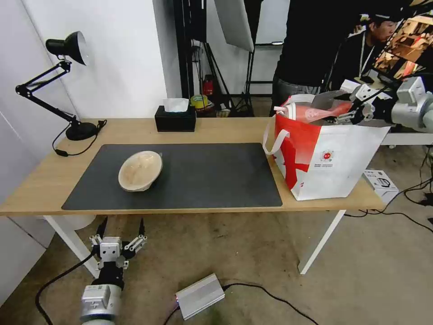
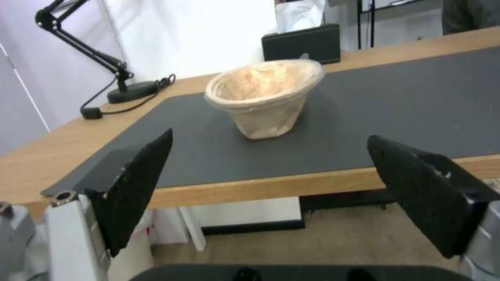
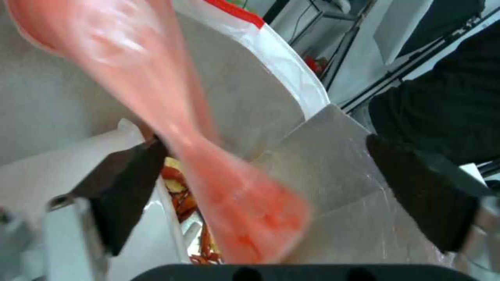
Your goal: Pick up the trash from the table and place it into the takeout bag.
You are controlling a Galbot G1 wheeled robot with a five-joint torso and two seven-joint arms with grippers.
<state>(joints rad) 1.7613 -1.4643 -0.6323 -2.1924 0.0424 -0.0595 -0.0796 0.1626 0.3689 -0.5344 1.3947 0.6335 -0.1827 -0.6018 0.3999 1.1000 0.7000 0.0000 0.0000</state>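
While blur smears the red plastic (image 3: 208,148), the right pincer (image 3: 265,191) gapes above the takeout bag (image 1: 333,167).

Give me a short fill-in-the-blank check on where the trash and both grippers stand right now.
1. The beige bowl lies tilted on the dark ____.
2. The right gripper is over the mouth of the takeout ____.
3. The left gripper hangs open below the table's ____ edge.
4. The crayfish shells lie ____ the bag.

Missing words: mat; bag; near; inside
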